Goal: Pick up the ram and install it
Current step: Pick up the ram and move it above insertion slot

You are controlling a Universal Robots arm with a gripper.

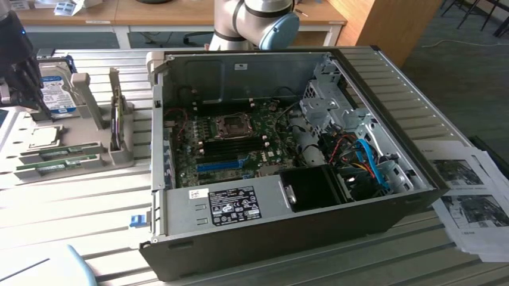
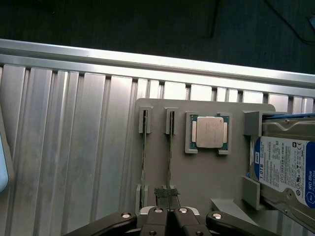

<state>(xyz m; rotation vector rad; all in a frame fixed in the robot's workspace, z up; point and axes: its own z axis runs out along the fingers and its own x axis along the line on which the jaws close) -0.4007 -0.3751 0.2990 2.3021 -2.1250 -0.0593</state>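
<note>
Two green ram sticks (image 1: 57, 155) (image 1: 54, 169) lie in slots of the grey holder (image 1: 80, 149) at the exterior view's left. In the wrist view they appear edge-on as thin lines, one ram (image 2: 143, 157) beside the other ram (image 2: 170, 152). My gripper (image 2: 168, 195) is shut, its fingertips lined up over the end of the second stick and above it, with nothing held. In the exterior view, the gripper (image 1: 22, 102) hangs dark over the holder's far-left end.
The holder also carries a processor chip (image 2: 210, 132) and a blue-labelled hard drive (image 2: 288, 169). An open computer case (image 1: 270, 155) with its motherboard (image 1: 230, 143) fills the middle of the ribbed metal table (image 1: 71, 208). Printed sheets (image 1: 469, 196) lie at the exterior view's right.
</note>
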